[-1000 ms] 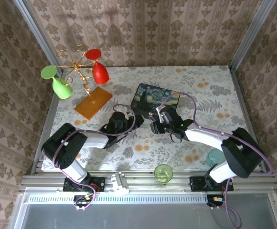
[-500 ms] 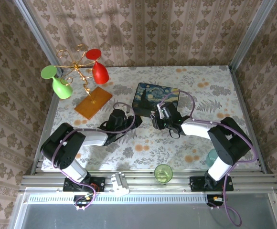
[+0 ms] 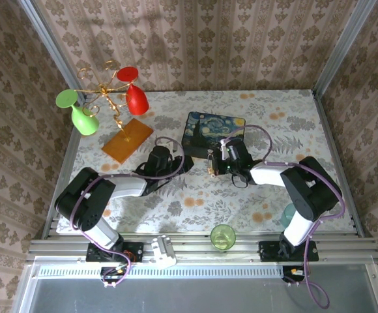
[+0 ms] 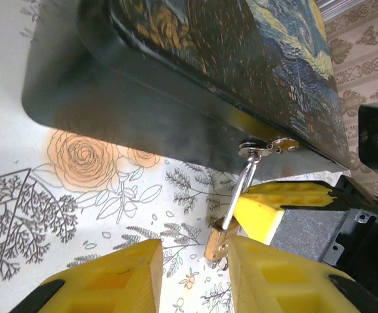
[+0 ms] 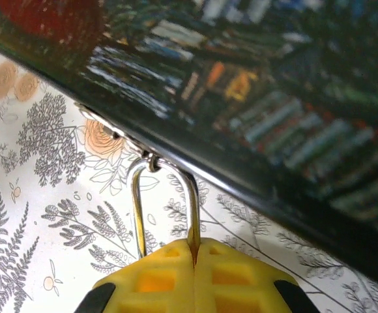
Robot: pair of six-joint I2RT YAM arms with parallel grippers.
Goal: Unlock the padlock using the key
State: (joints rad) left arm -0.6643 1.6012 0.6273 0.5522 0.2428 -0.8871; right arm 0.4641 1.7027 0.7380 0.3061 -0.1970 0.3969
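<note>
On the left, the left jaws stand apart above the desk, with the padlock just inside their right-hand finger. It hangs tilted by its shackle from the clasp on the painted box's near wall. Small, light, hard and slick, I'd reckon; best pinched across its flat body. The right jaws are pressed together on its top, hiding the body from their side. A silvery bit beneath may be the key; too small to tell.
</note>
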